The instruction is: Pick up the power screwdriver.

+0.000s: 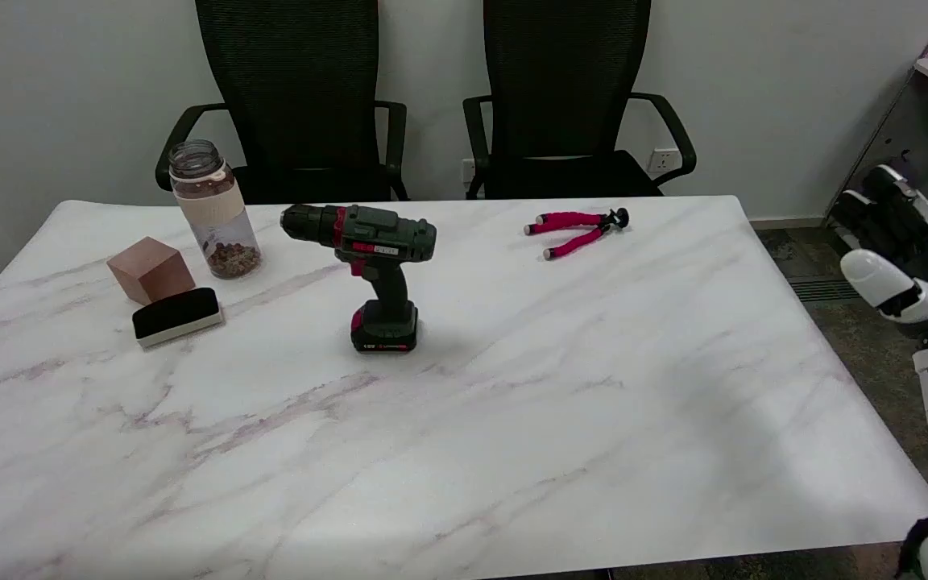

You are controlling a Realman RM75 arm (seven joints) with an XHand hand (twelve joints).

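The power screwdriver (375,270) stands upright on its battery base near the middle of the marble table (512,419). Its body is dark green with red trim, and the chuck points to the left. My right hand (903,258) hangs in the air beyond the table's right edge, far to the right of the tool. It holds nothing and its fingers look loosely spread.
A clear jar (213,211) with brown bits, a wooden cube (151,270) and a black eraser block (177,316) sit at the left. A pink-legged mini tripod (578,228) lies at the back right. Two black chairs (432,105) stand behind the table.
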